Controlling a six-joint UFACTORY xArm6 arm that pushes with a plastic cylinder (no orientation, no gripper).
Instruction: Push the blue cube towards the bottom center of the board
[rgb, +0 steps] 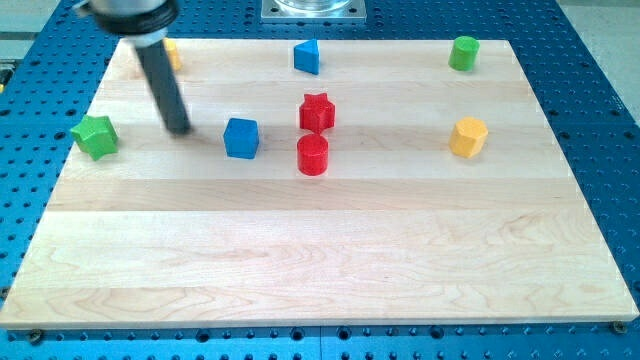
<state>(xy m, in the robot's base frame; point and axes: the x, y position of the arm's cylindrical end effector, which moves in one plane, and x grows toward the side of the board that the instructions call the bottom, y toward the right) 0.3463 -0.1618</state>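
Overhead, the wooden board (320, 270) lay on a blue perforated table (600, 120), and all of its blocks sat in the upper half. Below the blocks, the board's lower half ran as bare wood from the board's left edge to its right edge and down to the board's bottom edge.

The blue cube (240, 137) stood left of centre in the upper half, well clear of every edge. A red cylinder (312, 155) stood near it on the view's right, slightly lower, and a red star-shaped block (317, 112) stood just above that cylinder, almost touching it. A blue triangular block (307, 56) lay close to the view's top edge, above the red pair. A green cylinder (463, 52) sat near the top right corner, and a yellow hexagonal block (468, 137) lay below it, towards the right edge. A green star-shaped block (95, 136) rested at the left edge. A yellow block (172, 52), its shape not clear, showed partly behind the rod near the top left.

My tip (181, 130) touched the board to the view's left of the blue cube, at about the cube's height, with a small gap of bare wood between them; it touched no block. The rod carried and held nothing. It leaned up and to the view's left, and the green star-shaped block stood further to its left.
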